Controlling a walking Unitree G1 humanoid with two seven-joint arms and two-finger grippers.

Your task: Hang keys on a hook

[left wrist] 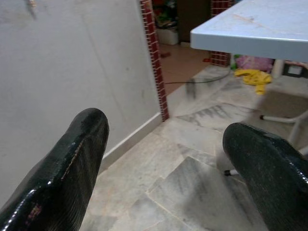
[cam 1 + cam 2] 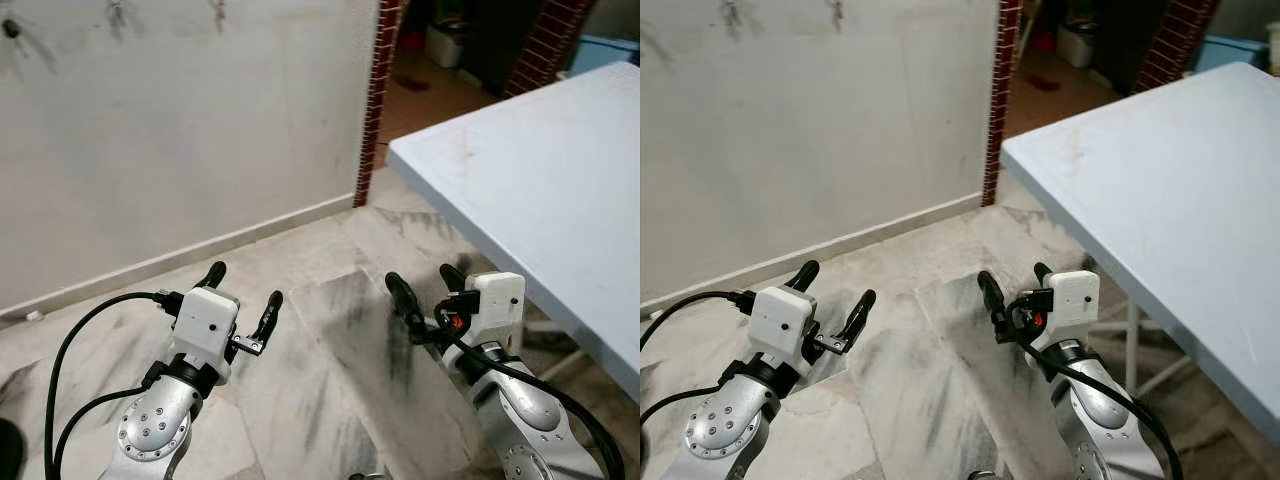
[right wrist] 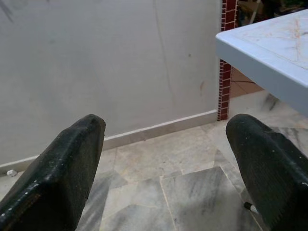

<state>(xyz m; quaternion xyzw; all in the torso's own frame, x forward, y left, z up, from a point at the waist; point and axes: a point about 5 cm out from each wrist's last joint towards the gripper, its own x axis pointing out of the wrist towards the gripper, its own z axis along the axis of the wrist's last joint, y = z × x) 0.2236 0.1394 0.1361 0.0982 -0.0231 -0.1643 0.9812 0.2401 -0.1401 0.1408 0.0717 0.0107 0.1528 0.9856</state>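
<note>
standing over a grey marble floor [image 2: 340,350], the robot holds both arms low in front of it. the left gripper [image 2: 242,292] is released, its two black fingers spread wide and holding nothing. the right gripper [image 2: 425,285] is also spread apart and holds nothing. a pale blue table [image 2: 540,190] stands on the robot's right, close beside the right arm. ahead is a stained white wall [image 2: 180,130] ending at a red brick pillar [image 2: 375,90]. where the keys or a hook are i cannot tell; some dark marks high on the wall are too unclear
</note>
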